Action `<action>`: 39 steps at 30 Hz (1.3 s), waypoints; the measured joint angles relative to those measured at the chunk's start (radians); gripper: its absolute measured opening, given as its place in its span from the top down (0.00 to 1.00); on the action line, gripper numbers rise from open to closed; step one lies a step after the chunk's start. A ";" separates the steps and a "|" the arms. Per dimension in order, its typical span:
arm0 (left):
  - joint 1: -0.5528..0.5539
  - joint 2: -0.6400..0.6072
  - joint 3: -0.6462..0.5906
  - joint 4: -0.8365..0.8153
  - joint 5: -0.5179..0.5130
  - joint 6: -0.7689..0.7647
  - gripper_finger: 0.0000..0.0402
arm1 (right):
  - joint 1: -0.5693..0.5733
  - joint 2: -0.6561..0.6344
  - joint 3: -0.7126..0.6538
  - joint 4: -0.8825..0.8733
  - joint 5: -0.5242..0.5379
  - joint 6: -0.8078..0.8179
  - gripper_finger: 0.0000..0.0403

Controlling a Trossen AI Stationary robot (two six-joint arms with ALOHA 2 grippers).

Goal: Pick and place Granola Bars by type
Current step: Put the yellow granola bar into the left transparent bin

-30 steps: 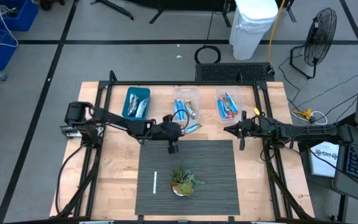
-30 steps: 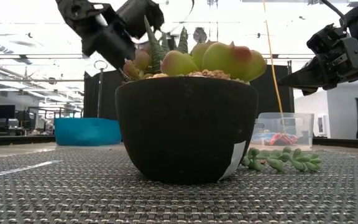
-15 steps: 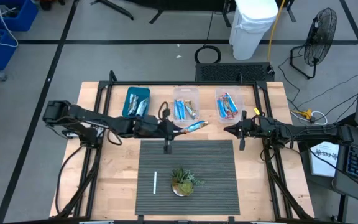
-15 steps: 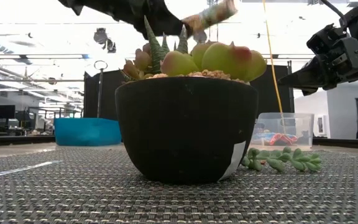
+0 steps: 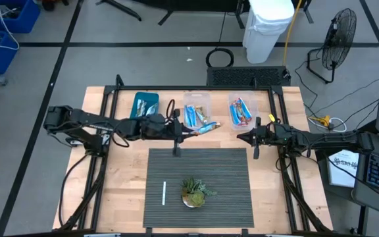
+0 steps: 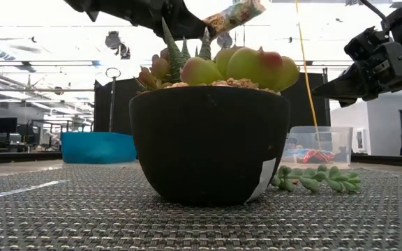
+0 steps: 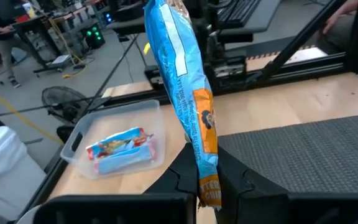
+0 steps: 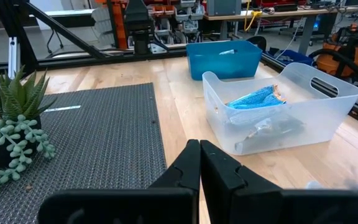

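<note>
Looking down on the counter (image 5: 110, 191), we found the left pincer (image 5: 184, 131) reached toward the middle clear bin (image 5: 197, 99), clamped on the end of one bar (image 5: 204, 128). That bar was blue with an orange-tan patch; it stuck out from the fingers (image 7: 178, 175) and hung in the air over the near edge of the middle bin, just beyond the far edge of the ribbed mat (image 5: 199, 184). From table height the same bar (image 6: 234, 14) showed tilted above the potted plant (image 6: 209, 139).

We saw the right pincer (image 5: 240, 137) held above the bare wood between the mat and the right clear bin (image 5: 241, 100), its fingers (image 8: 188, 167) pressed together with nothing between them.

We noted the remaining bars sorted into three containers along the far side of the counter: silvery-blue ones in the blue bin (image 5: 145, 108), blue-and-tan ones in the middle bin, and blue-and-red ones in the right bin. The plant (image 5: 195, 191) stood on the near half of the mat, with a thin white stick (image 5: 164, 192) lying well apart to its left.
</note>
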 joint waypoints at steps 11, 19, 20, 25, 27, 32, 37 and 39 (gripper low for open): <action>0.094 0.000 -0.183 0.259 0.157 0.000 0.95 | 0.000 0.000 0.000 0.000 0.000 0.000 0.99; 0.201 0.001 -0.358 0.547 0.256 -0.109 0.95 | 0.000 0.000 0.000 0.000 0.000 0.000 0.99; 0.210 0.001 -0.364 0.550 0.261 -0.117 0.95 | 0.000 0.000 0.000 0.000 0.000 0.000 0.99; 0.251 0.001 -0.373 0.553 0.262 -0.146 0.95 | 0.000 0.000 0.000 0.000 0.000 0.000 0.99; 0.268 0.001 -0.373 0.555 0.256 -0.168 0.95 | 0.000 0.000 0.000 0.000 0.000 0.000 0.99; 0.314 0.001 -0.373 0.553 0.220 -0.241 0.95 | 0.000 0.000 0.000 0.000 0.000 0.000 0.99; 0.345 0.001 -0.373 0.547 0.157 -0.326 0.95 | 0.000 0.000 0.000 0.000 0.000 0.000 0.99; 0.354 0.001 -0.373 0.544 0.132 -0.352 0.95 | 0.000 0.000 0.000 0.000 0.000 0.000 0.99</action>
